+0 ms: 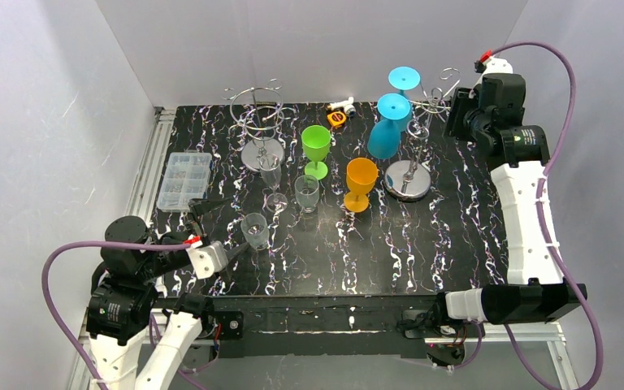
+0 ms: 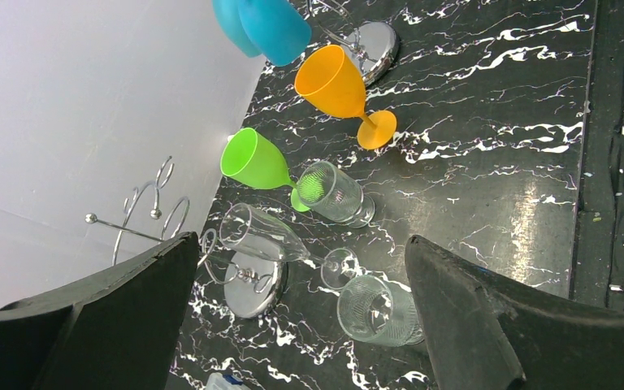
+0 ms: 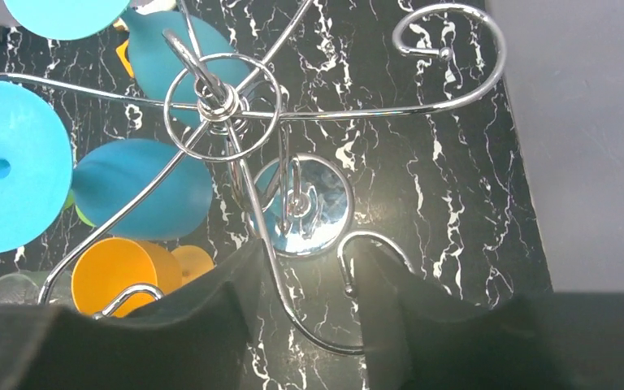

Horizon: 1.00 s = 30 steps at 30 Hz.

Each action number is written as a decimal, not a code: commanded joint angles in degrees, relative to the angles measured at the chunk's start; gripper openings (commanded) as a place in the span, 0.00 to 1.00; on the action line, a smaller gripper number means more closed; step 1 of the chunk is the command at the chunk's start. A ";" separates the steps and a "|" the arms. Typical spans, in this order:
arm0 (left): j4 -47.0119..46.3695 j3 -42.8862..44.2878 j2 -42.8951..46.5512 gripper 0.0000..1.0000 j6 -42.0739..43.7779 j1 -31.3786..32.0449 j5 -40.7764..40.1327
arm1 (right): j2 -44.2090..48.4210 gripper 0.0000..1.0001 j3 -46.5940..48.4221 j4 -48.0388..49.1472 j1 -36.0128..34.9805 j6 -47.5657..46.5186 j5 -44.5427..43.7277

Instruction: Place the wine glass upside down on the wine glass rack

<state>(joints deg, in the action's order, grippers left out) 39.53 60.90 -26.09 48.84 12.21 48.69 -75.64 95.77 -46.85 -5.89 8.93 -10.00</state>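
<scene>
The right wire rack (image 1: 422, 106) stands at the back right with two blue wine glasses (image 1: 386, 134) hanging upside down on it. My right gripper (image 1: 457, 114) is open and empty, high beside the rack. In the right wrist view a rack hook (image 3: 349, 260) lies between its fingers (image 3: 211, 317), with the blue glasses (image 3: 142, 187) at left. A green glass (image 1: 316, 146), an orange glass (image 1: 360, 180), a clear flute (image 1: 273, 183) and two clear glasses (image 1: 254, 230) stand upright. My left gripper (image 1: 221, 229) is wide open high by the nearest clear glass (image 2: 378, 310), which sits beside the right finger (image 2: 471, 317).
An empty left wire rack (image 1: 258, 122) stands at the back left, and its base shows in the left wrist view (image 2: 252, 288). A clear plastic parts box (image 1: 184, 180) lies at the table's left edge. A small orange and white item (image 1: 337, 114) lies at the back.
</scene>
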 commanded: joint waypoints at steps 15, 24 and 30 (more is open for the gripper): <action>0.64 1.38 -1.07 0.98 -0.25 0.19 1.19 | -0.44 0.60 5.72 -5.53 0.27 3.02 6.14; 0.64 1.83 -1.10 0.98 -0.83 0.19 1.59 | -0.42 0.61 13.95 -8.94 0.27 3.46 4.22; 0.68 1.45 -0.37 0.98 -0.95 0.19 1.24 | -2.57 0.62 14.93 -8.18 0.27 1.40 3.87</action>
<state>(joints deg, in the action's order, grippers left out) 39.53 61.14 -26.52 48.80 12.21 48.95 -76.47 109.58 -55.57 -5.43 11.77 -6.00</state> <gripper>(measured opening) 0.982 0.610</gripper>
